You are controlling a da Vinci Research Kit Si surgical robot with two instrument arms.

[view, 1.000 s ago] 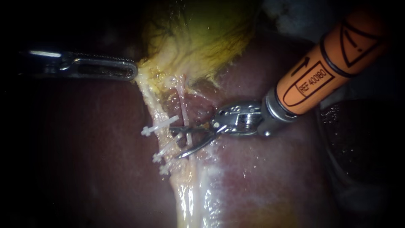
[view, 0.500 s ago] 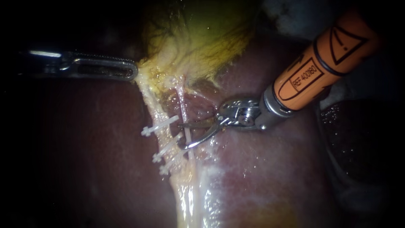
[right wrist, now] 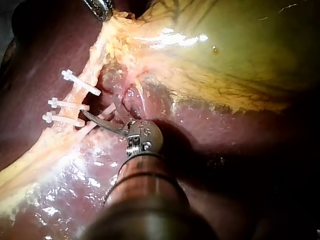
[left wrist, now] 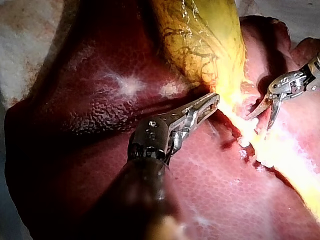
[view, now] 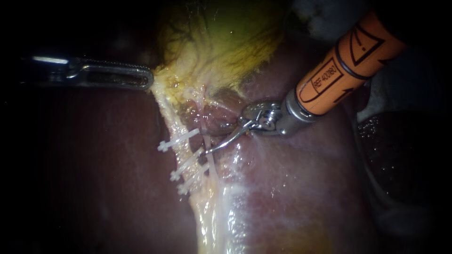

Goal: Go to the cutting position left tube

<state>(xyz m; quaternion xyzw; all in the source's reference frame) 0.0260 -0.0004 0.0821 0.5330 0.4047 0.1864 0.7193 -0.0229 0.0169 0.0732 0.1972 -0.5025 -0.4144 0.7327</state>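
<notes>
My left instrument [view: 143, 79] comes in from the left, its jaws shut on the pale edge of the gallbladder [view: 221, 42] and holding it taut; the left wrist view shows the same grip [left wrist: 210, 101]. Three white clips [view: 178, 139] cross the yellowish left tube [view: 165, 110]. My right instrument [view: 213, 139], with an orange shaft, has its curved blades open. They straddle a thin pale tube [view: 205, 137] just right of the clips' ends, level with the gap between the upper two clips. In the right wrist view the blades [right wrist: 102, 117] lie beside the clips [right wrist: 75, 82].
Dark red liver [view: 292, 188] lies all around and under the tubes. A glistening pale band of tissue [view: 212, 221] runs down from the clips. The gallbladder's yellow-green body fills the area above the tubes.
My right instrument has drawn back up and to the right; its open blades left the lower clips and now sit higher at the thin tube. The left instrument has held still.
</notes>
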